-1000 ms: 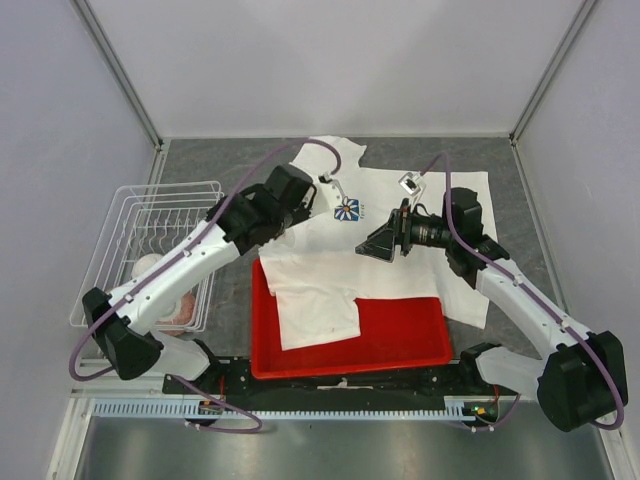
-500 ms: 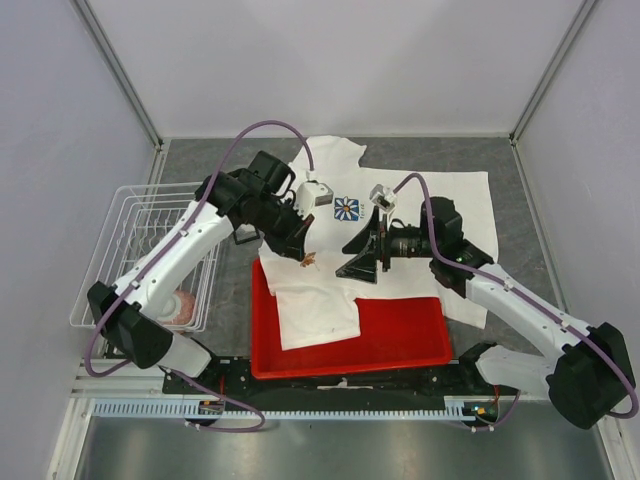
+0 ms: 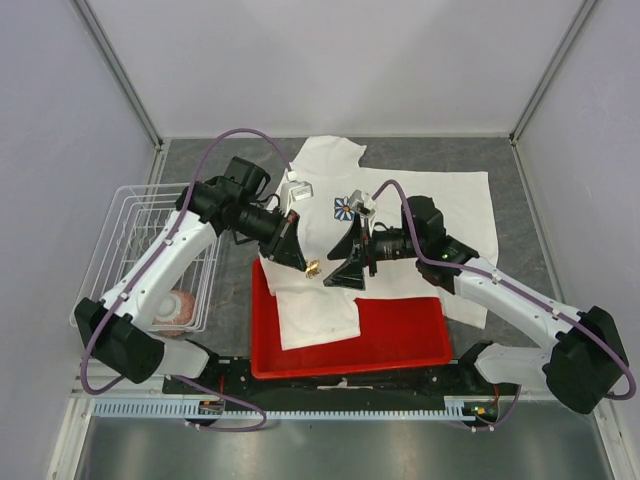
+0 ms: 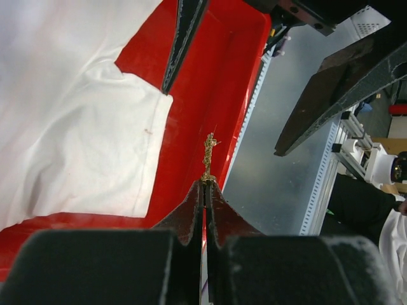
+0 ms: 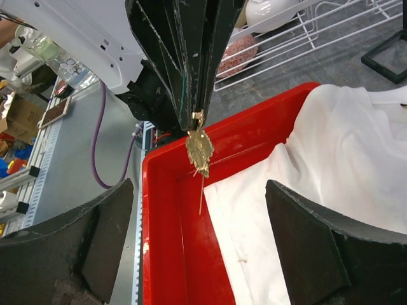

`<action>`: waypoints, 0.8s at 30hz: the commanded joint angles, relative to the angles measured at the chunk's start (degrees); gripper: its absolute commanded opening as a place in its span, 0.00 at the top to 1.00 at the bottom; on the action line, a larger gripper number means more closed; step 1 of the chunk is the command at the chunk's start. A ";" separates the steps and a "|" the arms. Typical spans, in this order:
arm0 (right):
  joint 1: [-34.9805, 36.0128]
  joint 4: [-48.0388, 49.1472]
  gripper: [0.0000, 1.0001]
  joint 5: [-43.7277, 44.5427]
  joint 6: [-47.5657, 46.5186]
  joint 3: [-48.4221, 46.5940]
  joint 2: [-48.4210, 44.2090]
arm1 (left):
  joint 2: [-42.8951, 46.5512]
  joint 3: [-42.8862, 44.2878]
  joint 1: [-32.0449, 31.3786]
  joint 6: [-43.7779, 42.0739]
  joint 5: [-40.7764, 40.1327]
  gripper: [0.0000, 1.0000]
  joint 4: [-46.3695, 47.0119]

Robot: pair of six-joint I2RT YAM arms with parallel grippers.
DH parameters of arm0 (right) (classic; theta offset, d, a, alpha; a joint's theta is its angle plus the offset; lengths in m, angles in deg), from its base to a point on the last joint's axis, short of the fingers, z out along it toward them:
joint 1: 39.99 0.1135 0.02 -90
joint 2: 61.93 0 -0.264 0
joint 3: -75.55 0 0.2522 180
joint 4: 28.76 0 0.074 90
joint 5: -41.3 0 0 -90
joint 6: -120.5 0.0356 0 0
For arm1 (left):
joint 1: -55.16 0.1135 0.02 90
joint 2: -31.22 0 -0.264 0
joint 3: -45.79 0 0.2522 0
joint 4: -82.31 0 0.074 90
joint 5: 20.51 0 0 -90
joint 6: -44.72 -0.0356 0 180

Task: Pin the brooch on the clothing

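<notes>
The brooch (image 5: 200, 151), a tiny gold ornament with a thin pin hanging below it, is pinched at the tips of my left gripper (image 4: 207, 182), which is shut on it. In the top view the brooch (image 3: 312, 268) hangs above the red tray's left part. The clothing (image 3: 420, 215), a white T-shirt with a blue daisy print (image 3: 345, 206), lies spread on the table, one sleeve draped into the tray. My right gripper (image 3: 343, 262) stands wide open, facing the brooch from the right; its fingertips are still just short of it.
A red tray (image 3: 400, 335) sits at the near edge under the shirt's sleeve. A white wire basket (image 3: 130, 215) with bowls stands at the left. A small black square tray (image 5: 389, 58) lies on the grey table.
My left gripper has carried the brooch from beside the daisy print toward the near side, over the red tray. The right gripper has swung left to face it.
</notes>
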 commanded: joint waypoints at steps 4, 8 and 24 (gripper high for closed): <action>2.71 -1.04 0.14 -0.06 -5.16 -4.63 2.31 | 4.16 -2.66 1.03 4.56 8.95 0.98 5.00; 3.15 -2.54 0.26 0.03 -6.58 -4.90 2.66 | 6.00 -5.55 1.65 5.26 11.05 0.98 7.46; 3.15 -5.42 1.00 -2.87 -7.71 -8.05 3.19 | 12.60 -13.91 1.82 9.93 14.75 0.82 17.23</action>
